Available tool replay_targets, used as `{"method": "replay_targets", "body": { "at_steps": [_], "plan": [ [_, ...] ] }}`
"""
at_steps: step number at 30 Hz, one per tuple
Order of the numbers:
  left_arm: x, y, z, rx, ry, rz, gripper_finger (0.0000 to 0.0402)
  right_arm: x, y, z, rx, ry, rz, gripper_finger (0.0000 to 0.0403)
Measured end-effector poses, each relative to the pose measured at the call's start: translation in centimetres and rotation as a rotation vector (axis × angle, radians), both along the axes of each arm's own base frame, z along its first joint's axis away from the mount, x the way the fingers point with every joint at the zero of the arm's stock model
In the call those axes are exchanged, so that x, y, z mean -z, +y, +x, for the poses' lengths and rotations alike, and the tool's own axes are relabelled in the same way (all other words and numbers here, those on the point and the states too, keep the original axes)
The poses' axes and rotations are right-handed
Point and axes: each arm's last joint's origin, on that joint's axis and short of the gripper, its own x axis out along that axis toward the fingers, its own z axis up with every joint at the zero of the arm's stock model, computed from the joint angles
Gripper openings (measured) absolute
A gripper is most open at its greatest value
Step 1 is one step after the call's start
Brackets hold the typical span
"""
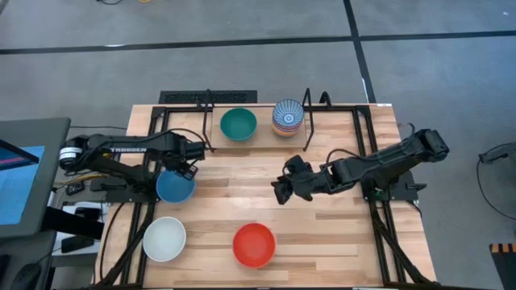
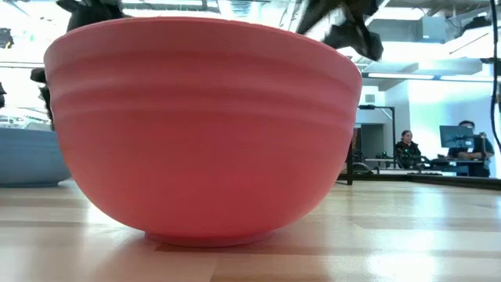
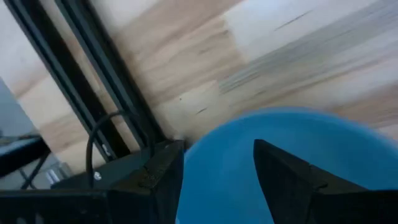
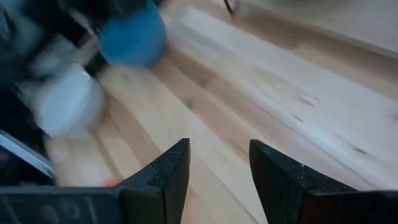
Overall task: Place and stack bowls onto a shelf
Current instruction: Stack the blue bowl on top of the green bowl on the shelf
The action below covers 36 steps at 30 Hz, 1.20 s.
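On the shelf point(image 1: 187, 122) at the table's far edge rest a green bowl point(image 1: 239, 123) and a stack topped by the blue-and-white patterned bowl point(image 1: 288, 115). A plain blue bowl point(image 1: 173, 188) sits on the table at the left. My left gripper point(image 1: 190, 164) is open at that bowl's far-right rim. In the left wrist view one finger point(image 3: 158, 177) stands outside the blue bowl point(image 3: 217, 180) and the other finger point(image 3: 292, 180) over its inside. The white bowl point(image 1: 164, 238) and red bowl point(image 1: 254, 244) sit near the front edge. My right gripper point(image 1: 284, 185) is open over the table's middle, holding nothing.
Two black wire brackets point(image 1: 208, 103) point(image 1: 307, 103) stand on the shelf. Black rails point(image 1: 379, 217) run along both sides of the table. The red bowl point(image 2: 203, 133) fills the low view, with the blue bowl point(image 2: 23, 157) behind it. People point(image 2: 407, 146) sit far behind the table.
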Motion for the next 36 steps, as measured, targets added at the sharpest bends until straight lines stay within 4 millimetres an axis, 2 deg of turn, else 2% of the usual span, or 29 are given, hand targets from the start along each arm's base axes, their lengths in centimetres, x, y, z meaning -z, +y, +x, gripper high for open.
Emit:
{"method": "replay_targets", "body": {
  "at_steps": [10,15,18,23,27,31,36],
  "plan": [
    [2.8,0.7,-1.9,-0.004,0.010,-0.017,0.0156,0.5,0.0,0.8,0.057,-0.033,0.047,0.0191],
    [3.9,0.6,-2.5,-0.014,0.031,-0.036,0.0122,0.6,-0.3,1.0,0.067,-0.035,0.045,0.0191],
    [4.0,0.6,-2.5,0.025,0.032,-0.045,0.0086,0.6,-0.9,1.1,0.076,-0.031,0.037,0.0191],
    [2.8,0.2,-1.9,0.090,-0.017,-0.034,0.0013,0.6,-1.8,1.3,0.081,-0.028,0.049,0.0191],
    [1.0,-0.4,-1.4,0.109,-0.087,-0.007,0.0009,0.5,-2.7,1.7,0.057,-0.031,0.056,0.0191],
    [-1.7,-1.4,-1.3,0.120,-0.139,0.015,0.0000,-0.1,-3.9,2.3,0.023,-0.082,0.032,0.0191],
    [-5.0,-3.1,-0.4,0.149,-0.258,0.077,0.0000,0.1,-6.0,4.3,-0.039,-0.107,0.026,0.0191]
  ]
}}
